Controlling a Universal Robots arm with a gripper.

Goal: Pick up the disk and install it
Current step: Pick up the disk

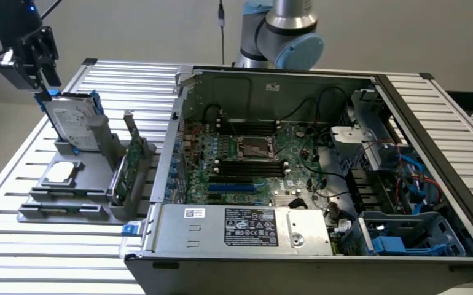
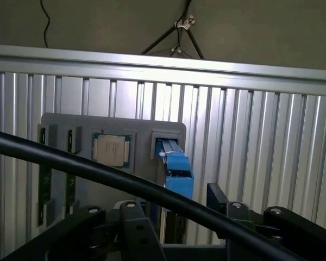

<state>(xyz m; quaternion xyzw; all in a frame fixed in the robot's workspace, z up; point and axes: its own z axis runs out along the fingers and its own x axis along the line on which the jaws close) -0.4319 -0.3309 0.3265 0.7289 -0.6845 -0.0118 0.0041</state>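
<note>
The disk stands on edge in the grey holder on the bench, at the exterior view's left, so its top is easy to grab. The pincer hangs just over it, spread wide, holding nothing

Look: the disk is silver-grey metal with a white label and blue rails along its edges.
Pose: standing on edge, leaning slightly.
Place: in a slot of the grey holder, at the exterior view's left.
</note>
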